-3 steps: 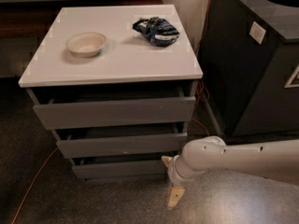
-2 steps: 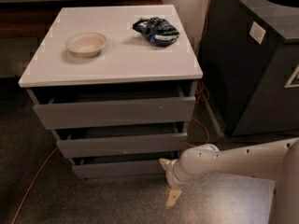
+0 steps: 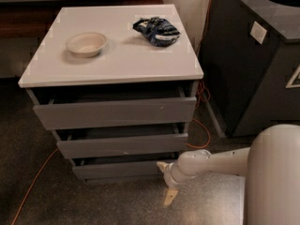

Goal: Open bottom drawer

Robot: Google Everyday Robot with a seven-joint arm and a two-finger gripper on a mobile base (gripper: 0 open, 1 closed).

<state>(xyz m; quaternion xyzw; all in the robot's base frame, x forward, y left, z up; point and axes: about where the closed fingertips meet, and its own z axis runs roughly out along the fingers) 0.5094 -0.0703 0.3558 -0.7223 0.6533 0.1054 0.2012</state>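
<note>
The bottom drawer (image 3: pixel 122 169) is the lowest and slimmest of three grey fronts under the white cabinet top (image 3: pixel 117 55). It stands out slightly, with a dark gap above it. The middle drawer (image 3: pixel 122 146) and the taller top drawer (image 3: pixel 115 112) also stand slightly out. My gripper (image 3: pixel 166 182) is low, just right of the bottom drawer's right end, at floor level. It is open: one fingertip (image 3: pixel 161 165) lies by the drawer's lower right corner, and the other (image 3: pixel 170 197) points down at the floor. It holds nothing.
A cream bowl (image 3: pixel 86 43) and a blue snack bag (image 3: pixel 155 30) lie on the cabinet top. A black bin (image 3: pixel 255 64) stands to the right. An orange cable (image 3: pixel 33 184) runs over the floor on the left and behind the cabinet on the right. My white arm (image 3: pixel 272 172) fills the lower right.
My gripper has shifted slightly left toward the bottom drawer's right end, and more of my arm now fills the lower right. The drawers have not moved.
</note>
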